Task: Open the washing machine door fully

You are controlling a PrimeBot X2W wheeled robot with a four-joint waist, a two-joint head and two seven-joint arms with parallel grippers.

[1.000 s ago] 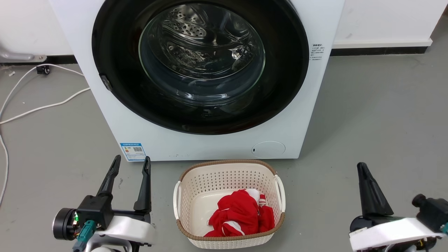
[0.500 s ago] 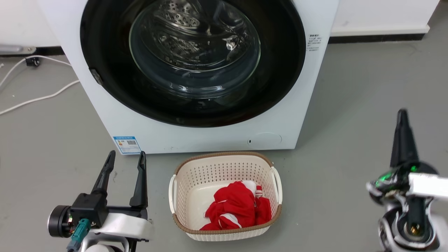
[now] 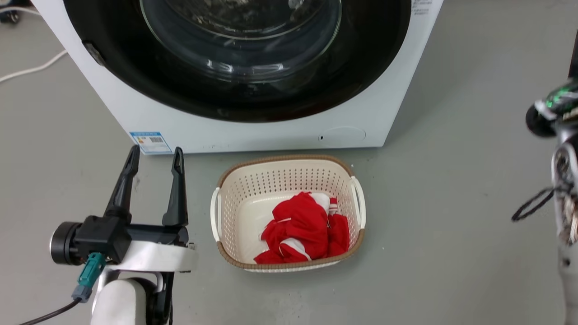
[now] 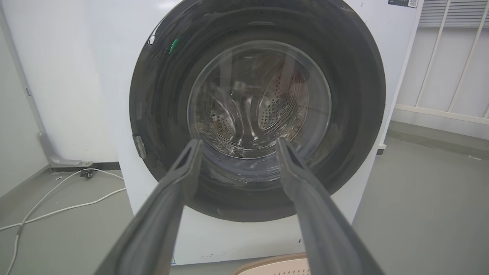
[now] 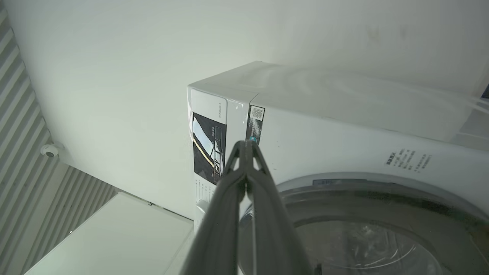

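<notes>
Much open room: bare floor (image 3: pixel 451 180) right of the washing machine (image 3: pixel 271 133); white cable (image 3: pixel 31 70) near the floor's left edge.
Door: washing machine door (image 4: pixel 160 95) flat against the machine's front, untouched.
Left arm: low; left gripper (image 3: pixel 156 150) spread wide, empty, pointing at the door.
Right arm: raised; right gripper (image 5: pixel 246 144) pinched together, empty, in line with the machine's top front corner.
Basket: basket (image 3: pixel 289 159) just before the machine, red cloth (image 3: pixel 302 225) inside.

Left gripper (image 3: pixel 156 150) held low, spread wide; right gripper (image 5: pixel 246 145) higher, tips pressed together.
</notes>
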